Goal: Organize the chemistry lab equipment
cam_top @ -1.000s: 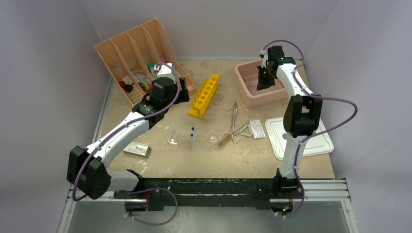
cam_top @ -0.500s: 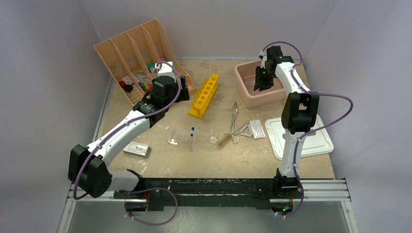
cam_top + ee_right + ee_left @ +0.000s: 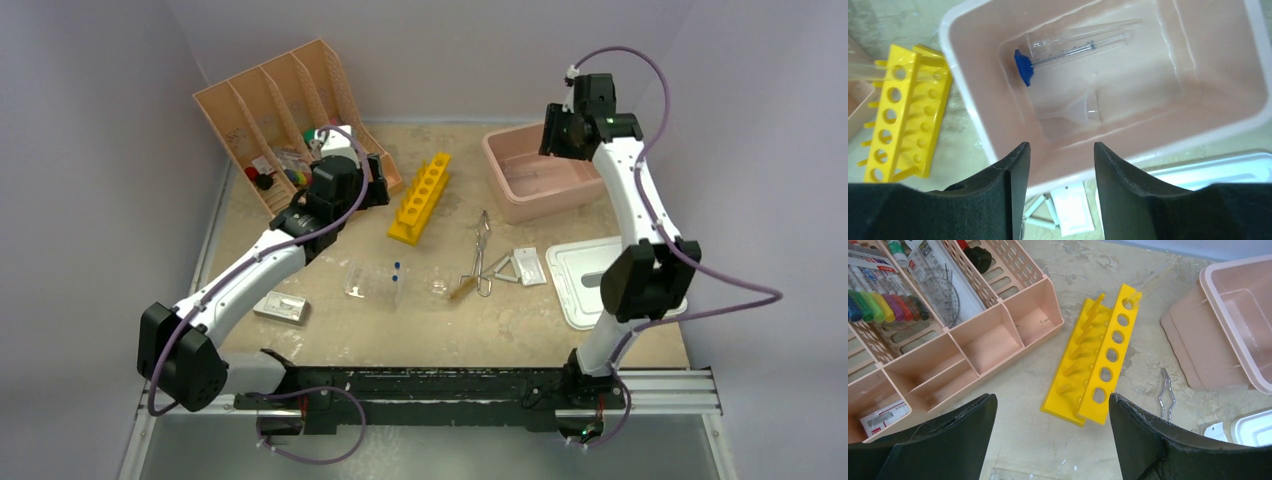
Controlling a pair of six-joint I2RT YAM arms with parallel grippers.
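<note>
My right gripper (image 3: 556, 138) (image 3: 1062, 150) hangs open and empty above the pink tub (image 3: 522, 200) (image 3: 1228, 120). In the tub lie a clear graduated tube with a blue end (image 3: 1068, 47) and a clear funnel (image 3: 1079, 111). On the table lie metal tongs (image 3: 482, 248) (image 3: 1166, 395), a wire triangle (image 3: 503, 270) (image 3: 1040, 212), a white packet (image 3: 529, 265) (image 3: 1073, 210), a wooden-handled brush (image 3: 464, 289), a blue-capped clear flask (image 3: 378, 281) and a small silver-white box. My left gripper (image 3: 375, 192) (image 3: 1052, 399) is open and empty between the organizer and the yellow rack.
A peach slotted organizer (image 3: 262, 115) (image 3: 988, 340) with markers and small items stands at the back left. A yellow test tube rack (image 3: 420, 197) (image 3: 1103, 355) (image 3: 903, 115) lies mid-table. The tub's white lid (image 3: 595, 300) (image 3: 1208, 167) rests at the right.
My right gripper has opened and risen out of the pink tub, up and to the right. The left arm has hardly moved.
</note>
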